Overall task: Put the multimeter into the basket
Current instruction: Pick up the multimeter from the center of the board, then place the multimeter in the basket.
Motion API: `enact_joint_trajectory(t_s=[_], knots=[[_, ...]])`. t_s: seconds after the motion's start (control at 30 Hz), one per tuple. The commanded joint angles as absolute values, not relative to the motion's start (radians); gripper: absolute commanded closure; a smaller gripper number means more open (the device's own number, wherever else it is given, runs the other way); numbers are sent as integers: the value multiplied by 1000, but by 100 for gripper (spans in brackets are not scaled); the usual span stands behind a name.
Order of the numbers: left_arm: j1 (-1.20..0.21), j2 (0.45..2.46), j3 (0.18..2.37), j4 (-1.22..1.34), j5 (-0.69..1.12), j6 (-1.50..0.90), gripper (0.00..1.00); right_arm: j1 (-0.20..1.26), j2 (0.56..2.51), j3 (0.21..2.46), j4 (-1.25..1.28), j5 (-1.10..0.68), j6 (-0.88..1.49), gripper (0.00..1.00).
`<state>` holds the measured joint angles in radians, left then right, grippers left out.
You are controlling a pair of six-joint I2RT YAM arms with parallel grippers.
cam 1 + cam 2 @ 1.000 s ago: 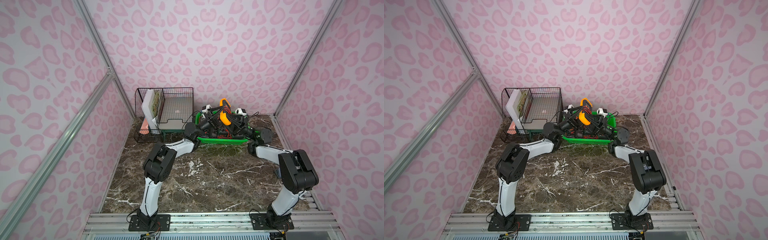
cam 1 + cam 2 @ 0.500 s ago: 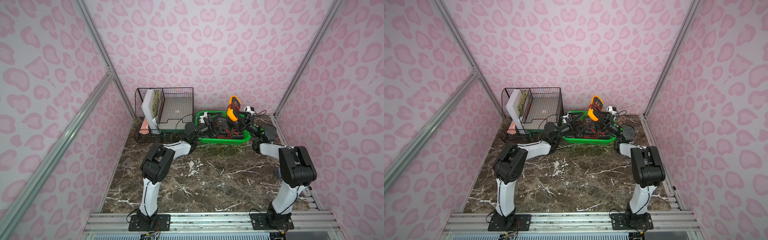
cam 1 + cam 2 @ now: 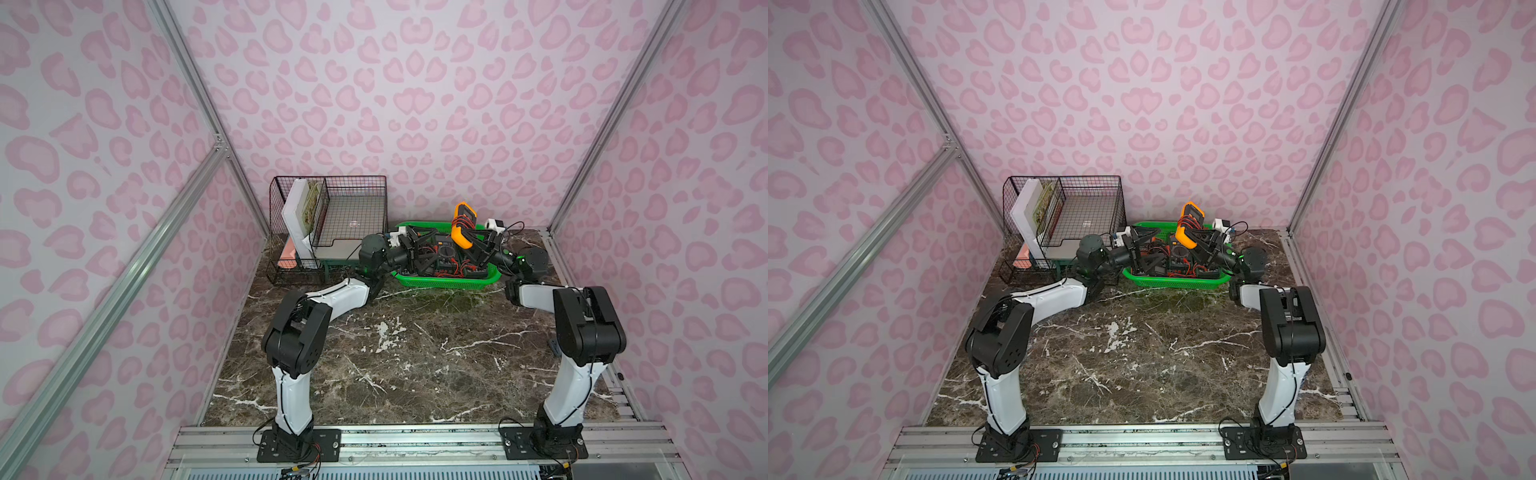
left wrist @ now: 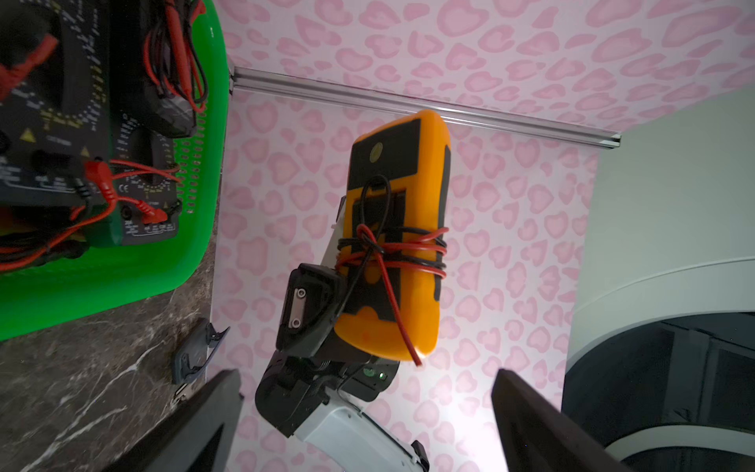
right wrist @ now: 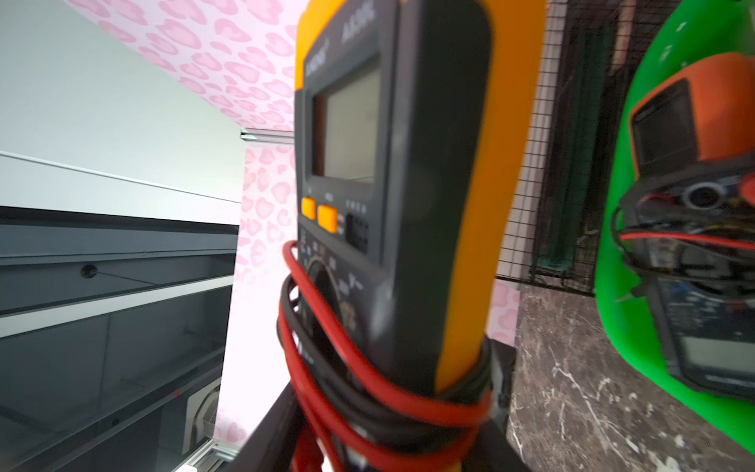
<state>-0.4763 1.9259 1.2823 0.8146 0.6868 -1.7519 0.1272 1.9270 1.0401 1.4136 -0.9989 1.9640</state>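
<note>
Right tool (image 3: 473, 248) clamped on meter (image 4: 398, 229) bottom end, meter near upright, held high at basket (image 3: 440, 283) right end. Left tool (image 3: 419, 254) wide open, empty, over basket left end. Risks imo: basket crowded, drop could bounce over rim; loose red lead (image 4: 392, 294) may snag.

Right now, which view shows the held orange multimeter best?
Left wrist: the orange multimeter shows nearly whole, back side, leads wrapped around it. The right wrist view crops it to a close, blurry front. In both top views it is small.
</note>
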Motion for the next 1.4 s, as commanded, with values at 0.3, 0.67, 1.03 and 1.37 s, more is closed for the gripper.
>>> enact_joint_trajectory(t_s=[0.3, 0.67, 1.03, 1.37], knots=[[-446, 1825, 1340, 522, 752, -1442, 1, 131, 1920, 1160, 696, -1021, 1381, 77], [-484, 1925, 1533, 441, 889, -1435, 1, 132, 1986, 1353, 171, -928, 990, 77], [-520, 1919, 1621, 277, 911, -1322, 1, 162, 2058, 1546, -189, -820, 726, 76], [-528, 1874, 1649, 142, 871, -1232, 1, 173, 2034, 1600, -325, -744, 638, 3]])
